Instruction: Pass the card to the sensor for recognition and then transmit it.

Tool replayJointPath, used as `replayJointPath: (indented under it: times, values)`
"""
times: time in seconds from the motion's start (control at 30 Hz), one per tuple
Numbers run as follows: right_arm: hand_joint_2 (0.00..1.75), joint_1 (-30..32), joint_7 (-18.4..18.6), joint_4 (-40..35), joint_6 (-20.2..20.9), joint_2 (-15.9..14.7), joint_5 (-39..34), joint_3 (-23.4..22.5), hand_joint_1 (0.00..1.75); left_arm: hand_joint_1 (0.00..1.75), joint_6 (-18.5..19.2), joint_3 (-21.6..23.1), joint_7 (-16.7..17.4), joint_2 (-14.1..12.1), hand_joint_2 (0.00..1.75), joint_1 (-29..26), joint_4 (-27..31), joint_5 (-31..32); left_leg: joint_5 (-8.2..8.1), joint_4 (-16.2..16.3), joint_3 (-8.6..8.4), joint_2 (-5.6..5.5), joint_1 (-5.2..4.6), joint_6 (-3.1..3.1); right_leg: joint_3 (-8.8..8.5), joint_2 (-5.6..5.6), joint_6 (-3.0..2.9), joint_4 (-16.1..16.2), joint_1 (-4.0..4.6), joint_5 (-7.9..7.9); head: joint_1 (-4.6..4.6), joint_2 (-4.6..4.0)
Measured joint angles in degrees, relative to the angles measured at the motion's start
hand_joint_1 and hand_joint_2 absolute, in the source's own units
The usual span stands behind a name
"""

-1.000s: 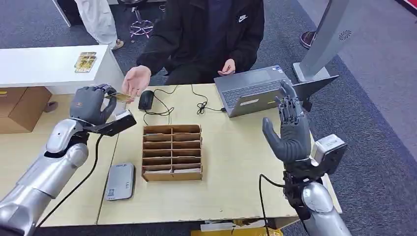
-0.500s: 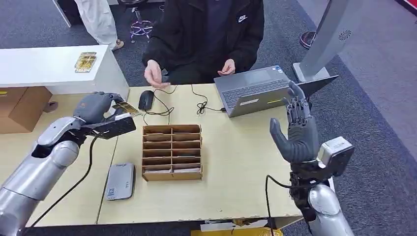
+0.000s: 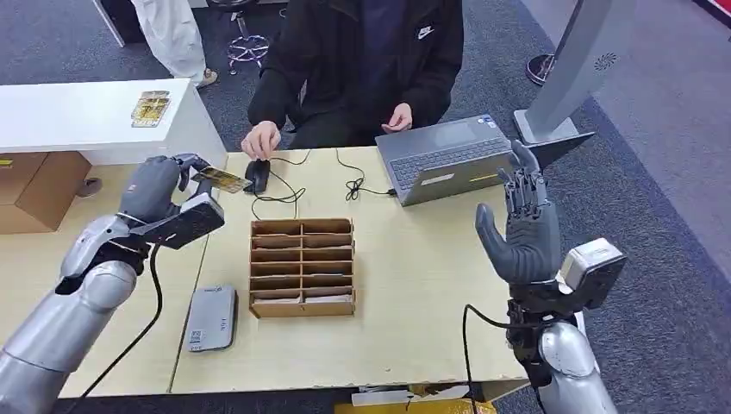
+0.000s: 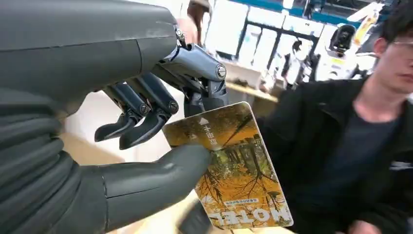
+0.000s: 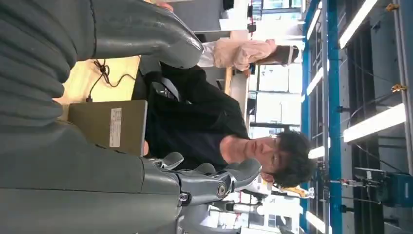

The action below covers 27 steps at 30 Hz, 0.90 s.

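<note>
- Wooden counter (image 3: pixel 405 285) under you, grey carpet around it, a person in a black jacket seated across.
- Your card (image 4: pixel 229 165), yellow with an autumn print, is pinched between thumb and fingers of the left robot hand (image 3: pixel 164 185), held up in the air above the counter's far left corner, near the person's mouse (image 3: pixel 256 175).
- Watch that pinch: in the left wrist view it sits on one corner and most of the card hangs free. A quick wrist swing could twist it loose, I'd say.
- Grey sensor (image 3: pixel 211 317) lies flat on the counter, near you, well apart from the card, just left of the cardboard organiser (image 3: pixel 302 267).
- Coming down, the wrist cable trailing below that arm could snag or drag the sensor.
- Right robot hand (image 3: pixel 517 233) is raised, palm showing, fingers apart, holding nothing, in front of the laptop (image 3: pixel 448 155). Mind that screen edge when you reach over.
</note>
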State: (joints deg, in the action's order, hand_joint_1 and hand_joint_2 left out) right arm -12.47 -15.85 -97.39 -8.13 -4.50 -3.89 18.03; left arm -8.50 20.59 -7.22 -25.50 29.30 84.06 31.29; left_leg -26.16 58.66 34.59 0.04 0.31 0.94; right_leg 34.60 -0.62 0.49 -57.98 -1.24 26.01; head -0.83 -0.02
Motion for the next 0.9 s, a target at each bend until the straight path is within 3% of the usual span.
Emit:
replayJointPath:
  times: [0.13, 0.3, 0.47, 0.7, 0.9]
  values:
    - [1.75, 0.0, -0.4, 0.1, -0.5, 0.0, -0.3, 0.0, 0.00, 1.75, 1.9, -2.0, -0.9, 1.5, 1.75, -3.7, 2.4, -4.4, 0.00, 0.0, 0.00, 0.00, 0.00, 0.00, 0.00, 0.00, 0.00, 0.0, 0.00, 0.00, 0.00, 0.00]
    - [1.75, 0.0, -0.5, 0.2, -0.7, 0.0, -0.4, 0.0, 0.00, 1.75, 1.2, -3.3, -1.1, 2.3, 1.75, -7.5, 5.0, -4.0, 0.00, 0.0, 0.00, 0.00, 0.00, 0.00, 0.00, 0.00, 0.00, 0.0, 0.01, 0.00, 0.00, 0.00]
    - [1.75, 0.0, -1.1, 0.2, -1.2, 0.0, -0.5, 0.0, 0.00, 1.75, -3.0, -4.7, -2.7, 3.6, 1.75, -11.3, 8.2, -5.5, -0.01, 0.0, 0.01, 0.00, 0.00, -0.01, 0.00, 0.00, 0.00, 0.0, 0.00, 0.01, -0.02, 0.00]
    - [1.75, 0.0, -2.0, 0.3, -3.6, 0.1, -1.2, 0.1, 0.00, 1.75, -9.5, -8.1, -8.2, 8.6, 1.75, -18.1, 12.4, -16.8, -0.03, 0.0, 0.04, -0.01, -0.02, -0.03, -0.01, 0.01, 0.05, 0.0, -0.01, 0.05, 0.02, 0.00]
    - [1.75, 0.0, -2.3, 0.9, -5.2, 0.1, -1.7, 0.6, 0.00, 1.75, -13.6, -10.4, -10.4, 12.2, 1.75, -24.1, 14.7, -23.8, -0.05, 0.0, 0.04, -0.01, -0.01, -0.04, 0.00, 0.03, 0.06, 0.0, -0.01, 0.07, 0.00, 0.00]
